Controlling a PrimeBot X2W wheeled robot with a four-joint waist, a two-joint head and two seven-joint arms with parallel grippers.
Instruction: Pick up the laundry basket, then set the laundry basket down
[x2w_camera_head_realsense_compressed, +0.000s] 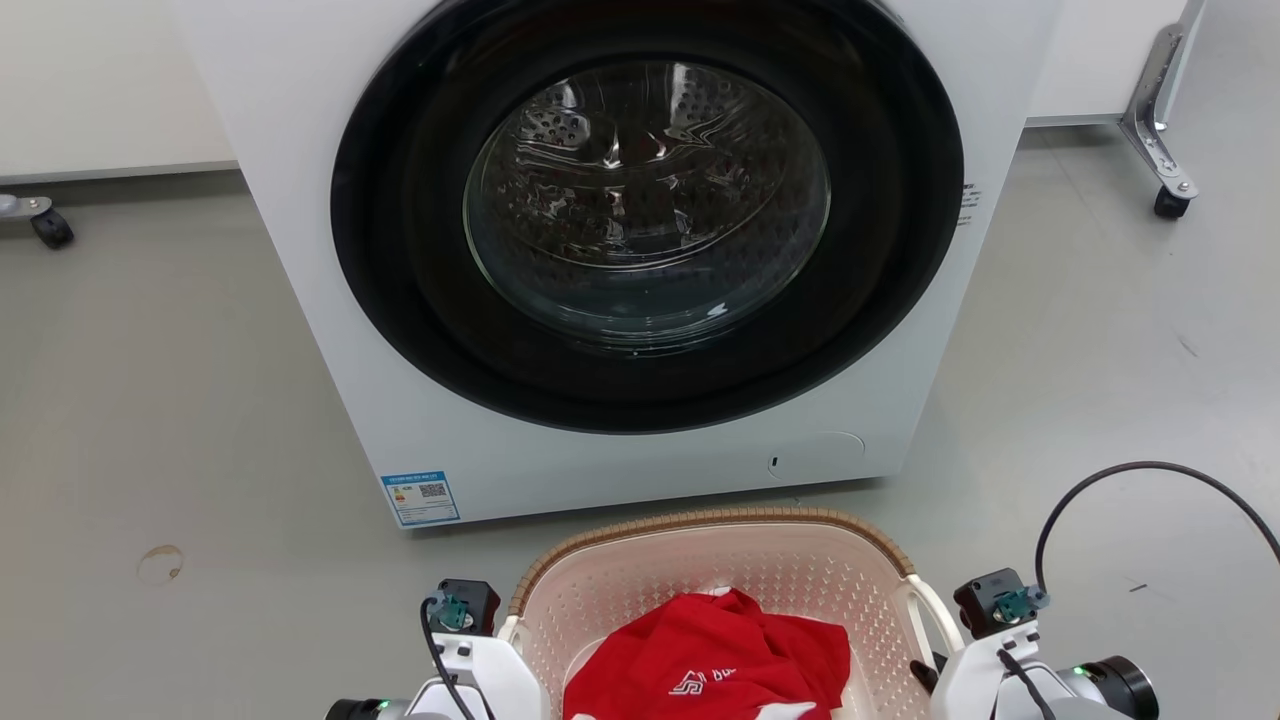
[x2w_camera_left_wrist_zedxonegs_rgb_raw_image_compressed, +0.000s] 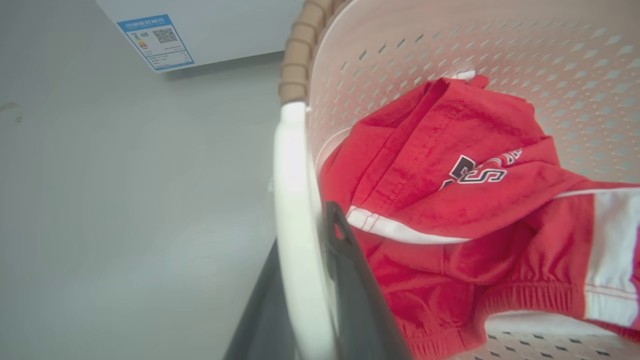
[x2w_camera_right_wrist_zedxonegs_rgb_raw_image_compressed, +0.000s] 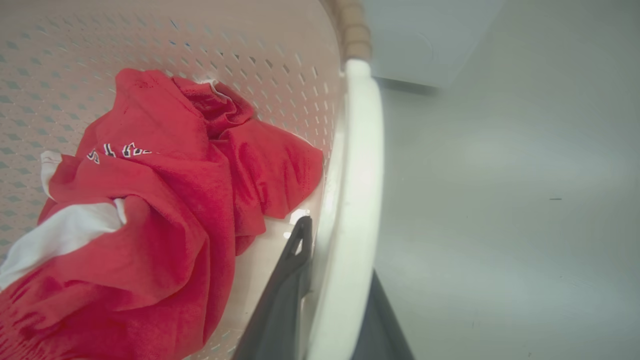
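Left gripper (x2w_camera_left_wrist_zedxonegs_rgb_raw_image_compressed: 302, 235) clamps one laundry basket (x2w_camera_head_realsense_compressed: 800, 570) handle; right gripper (x2w_camera_right_wrist_zedxonegs_rgb_raw_image_compressed: 340, 250) clamps the other

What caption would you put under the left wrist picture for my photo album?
Left gripper gripping the laundry basket by its white handle, red clothing piled inside, washer label beyond.

Blue QR-code label (x2w_camera_head_realsense_compressed: 421, 498) on washer (x2w_camera_head_realsense_compressed: 290, 220)
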